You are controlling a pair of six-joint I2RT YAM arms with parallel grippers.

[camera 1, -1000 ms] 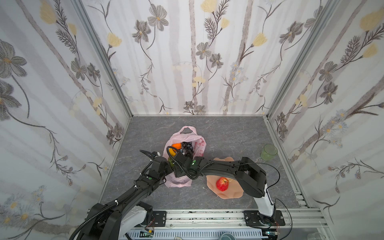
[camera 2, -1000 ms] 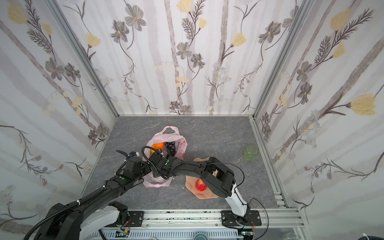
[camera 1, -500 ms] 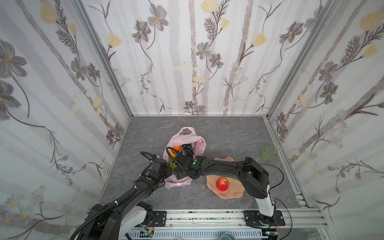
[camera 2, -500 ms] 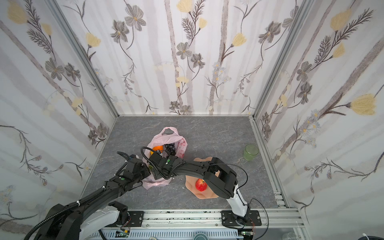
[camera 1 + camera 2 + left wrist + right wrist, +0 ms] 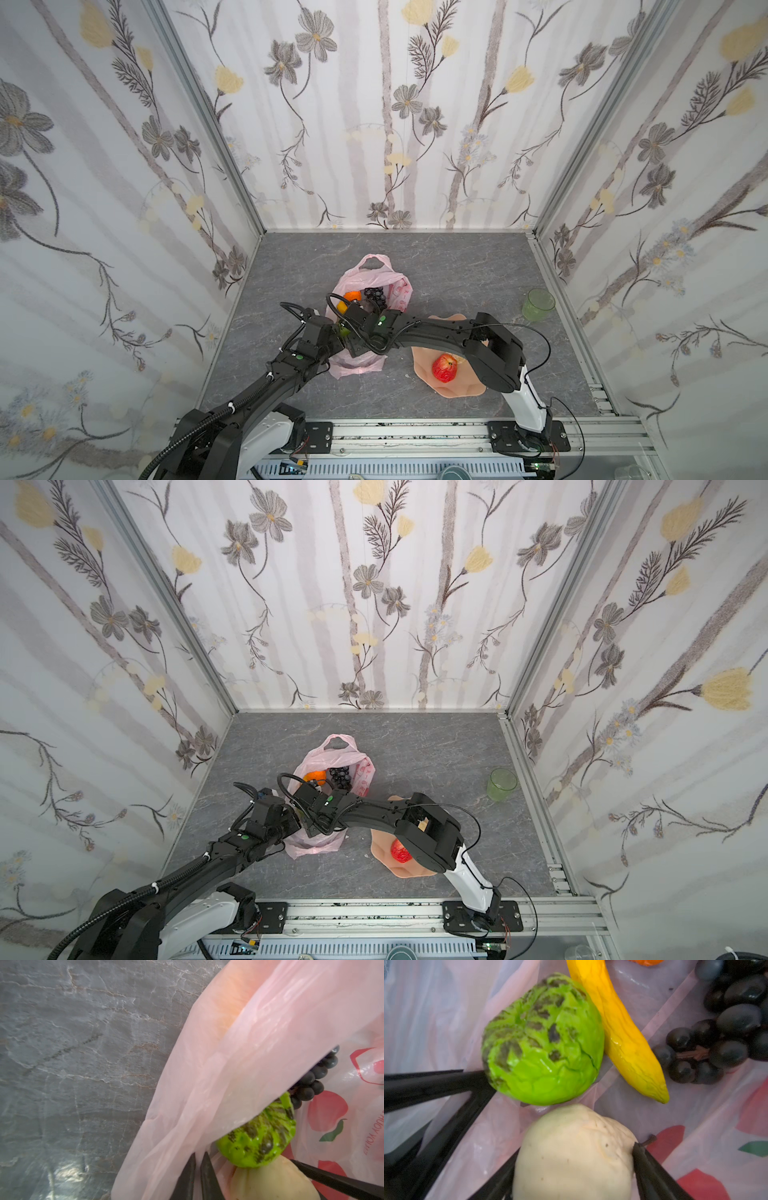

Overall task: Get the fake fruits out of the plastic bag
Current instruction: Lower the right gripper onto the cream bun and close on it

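The pink plastic bag (image 5: 399,291) (image 5: 362,771) lies open mid-table. Inside it are an orange (image 5: 352,296), dark grapes (image 5: 726,1032), a yellow banana (image 5: 627,1032), a green fruit (image 5: 544,1043) (image 5: 257,1138) and a pale beige fruit (image 5: 571,1167) (image 5: 270,1180). My left gripper (image 5: 198,1156) is shut on the bag's near left edge, with pink film pinched between its tips. My right gripper (image 5: 576,1151) reaches inside the bag, its fingers pressed against both sides of the pale beige fruit. A red apple (image 5: 444,368) (image 5: 399,851) lies outside the bag on the plate.
The peach scalloped plate (image 5: 457,392) (image 5: 405,870) lies right of the bag, partly under the right arm. A green translucent cup (image 5: 538,304) (image 5: 502,784) stands near the right wall. Patterned walls close in three sides of the grey tabletop.
Both arms have stayed at the bag and only shifted slightly. The bag, the fruits in it and the apple on the plate have not moved.
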